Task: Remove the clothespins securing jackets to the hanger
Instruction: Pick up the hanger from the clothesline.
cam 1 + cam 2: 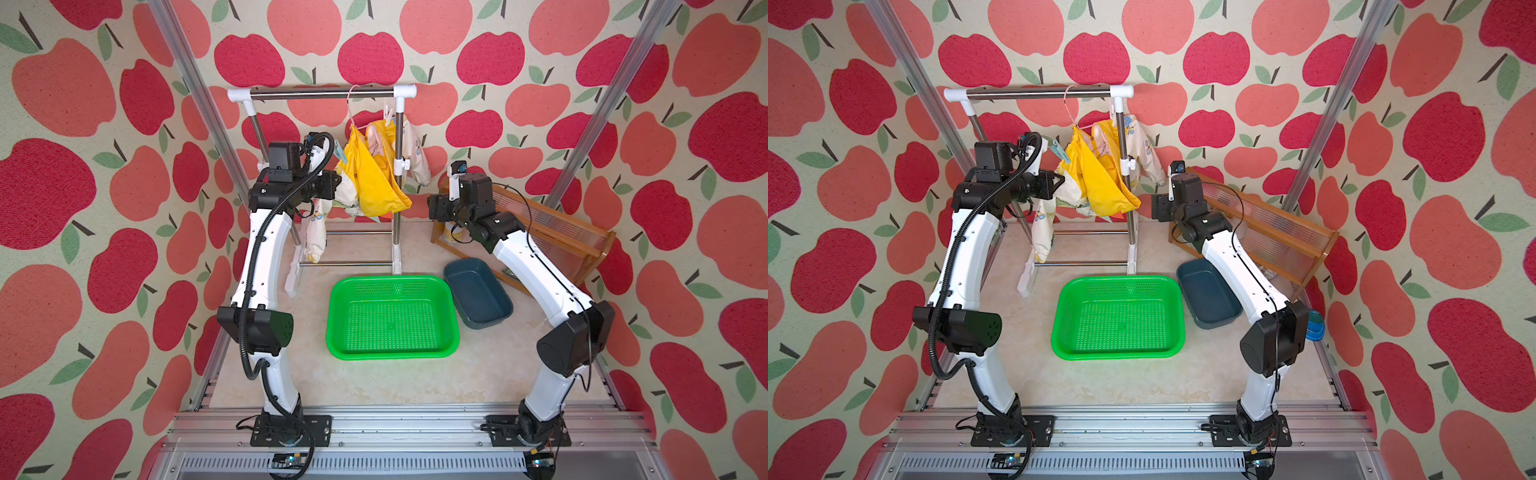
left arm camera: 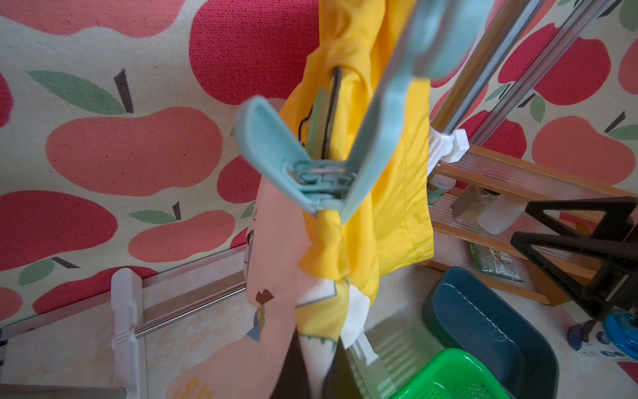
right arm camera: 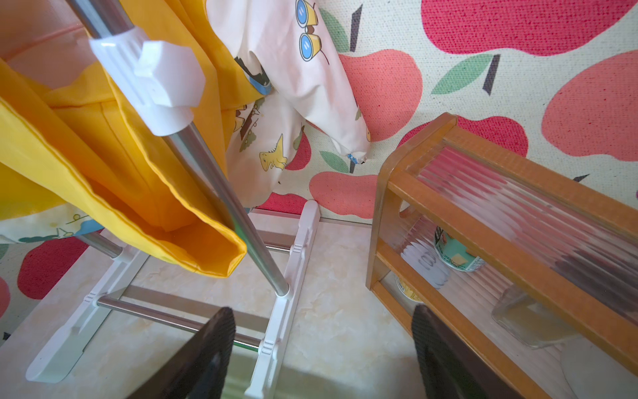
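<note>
Red and pink apples cover the walls (image 1: 62, 187), and the counter (image 1: 374, 382) is pale like stone. On the left, the left arm reaches up to the clothes. The left fingers (image 2: 293, 373) are together, and the left wrist view shows a bit of the cream jacket (image 1: 313, 237) pinched between them. Just above them a pale blue clothespin (image 2: 310, 165) bites the yellow jacket (image 1: 374, 178) at the left end of the pink hanger (image 1: 351, 104).

Both jackets hang in a bunch from that hanger, and its hook is over the steel clothes rail (image 1: 320, 93). The cream jacket has little dinosaurs and binoculars on it. One of its sleeves hangs down on each side of the yellow jacket. A whitish clothespin (image 1: 389, 114) sits at the right end of the hanger, close to the rail's right post.

In front of the rail a green basket (image 1: 332, 324) lies on the counter. A dark blue tub (image 1: 478, 291) is just beside it on the right.

Farther right, the right fingers (image 3: 207, 352) are wide apart and hold nothing. They point down at the foot of the rail. A wooden shelf (image 1: 552, 237) with wavy clear panels stands by the right wall, with cups (image 3: 455, 255) inside.
</note>
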Available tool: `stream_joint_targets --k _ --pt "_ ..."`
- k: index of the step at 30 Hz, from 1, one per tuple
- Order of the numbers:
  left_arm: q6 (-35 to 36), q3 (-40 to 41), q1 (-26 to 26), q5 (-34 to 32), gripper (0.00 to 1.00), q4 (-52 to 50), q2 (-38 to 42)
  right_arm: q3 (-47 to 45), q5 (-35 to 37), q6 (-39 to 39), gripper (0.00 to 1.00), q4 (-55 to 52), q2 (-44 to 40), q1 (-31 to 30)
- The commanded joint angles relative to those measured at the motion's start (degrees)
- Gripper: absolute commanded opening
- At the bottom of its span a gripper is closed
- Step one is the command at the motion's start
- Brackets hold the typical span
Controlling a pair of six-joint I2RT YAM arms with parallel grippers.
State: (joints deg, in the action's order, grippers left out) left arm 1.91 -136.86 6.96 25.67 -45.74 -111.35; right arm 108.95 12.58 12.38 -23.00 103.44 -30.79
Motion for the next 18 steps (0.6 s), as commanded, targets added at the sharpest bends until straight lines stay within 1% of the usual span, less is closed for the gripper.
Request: stream_joint_targets --k 1,7,14,18 --pt "0.8 -1.8 0.5 -4.2 0.00 0.0 -0.6 0.6 0.0 -1.7 0.84 0.7 -0.6 0.3" --pt "0.6 -0.9 1.3 -6.6 0.00 2.3 0.7 1.0 -0.3 -2.6 0.84 0.3 -0.2 0.4" --pt "-0.1 3.1 1.8 -8.7 0.00 10.3 7.2 0.9 -0.8 -2.7 0.84 0.3 0.2 0.5" --pt "-0.1 3.6 1.8 -9.6 0.00 11.9 10.3 0.8 -1.4 -2.7 0.84 0.7 0.5 0.6"
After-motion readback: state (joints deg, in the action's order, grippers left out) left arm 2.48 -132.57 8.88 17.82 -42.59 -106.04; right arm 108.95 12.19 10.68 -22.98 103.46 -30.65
